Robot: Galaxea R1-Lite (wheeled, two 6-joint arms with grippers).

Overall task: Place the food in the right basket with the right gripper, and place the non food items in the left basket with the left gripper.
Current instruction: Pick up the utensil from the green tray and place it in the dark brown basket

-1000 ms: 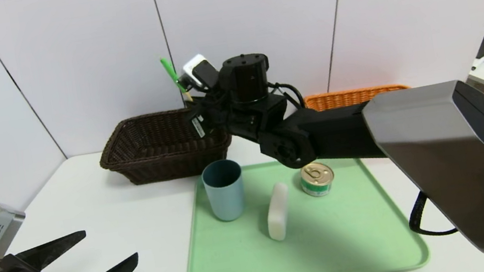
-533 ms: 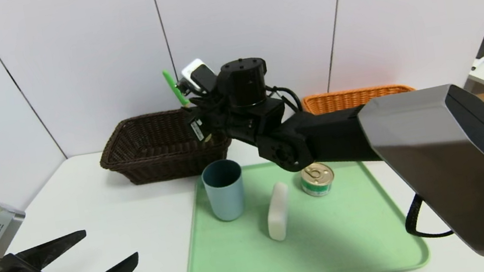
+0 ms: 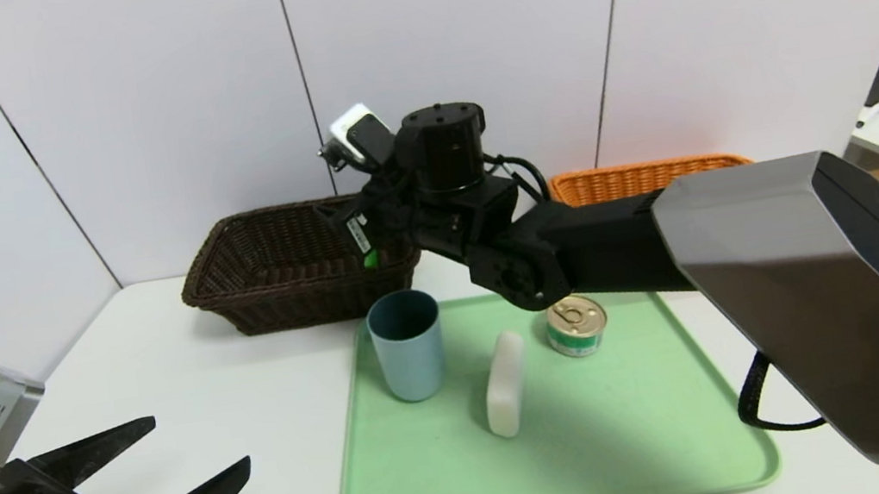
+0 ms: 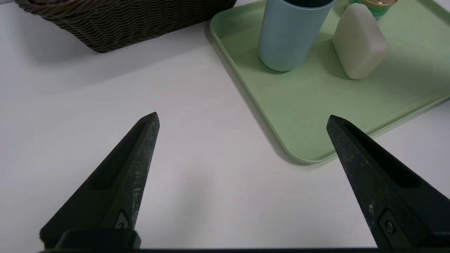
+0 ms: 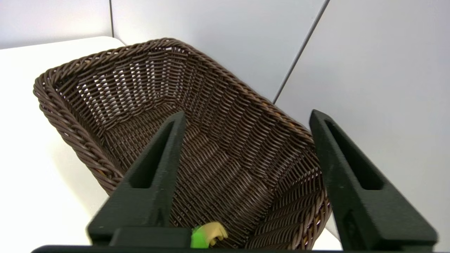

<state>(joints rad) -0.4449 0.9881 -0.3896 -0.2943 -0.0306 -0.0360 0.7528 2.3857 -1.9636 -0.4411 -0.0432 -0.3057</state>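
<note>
My right gripper (image 5: 246, 113) hangs open over the near right corner of the dark brown left basket (image 3: 300, 303), with nothing between its fingers. Below it, inside that basket (image 5: 70, 119), a green item with a pale yellow end (image 5: 207, 234) is partly hidden by the gripper's base; a green speck of the item (image 3: 371, 259) shows at the basket's rim. A blue cup (image 3: 407, 343), a white block (image 3: 505, 383) and a small can (image 3: 576, 325) stand on the green tray (image 3: 558, 456). My left gripper (image 3: 199, 445) is parked open at the table's near left.
The orange right basket (image 3: 638, 175) sits at the back, mostly hidden behind my right arm. That arm stretches across above the tray's far edge. White wall panels stand close behind both baskets. In the left wrist view the tray's corner (image 4: 302, 154) lies just ahead.
The green item stood upright in my shut right gripper; the jaws have opened and it has dropped into the brown basket. The left arm has not moved.
</note>
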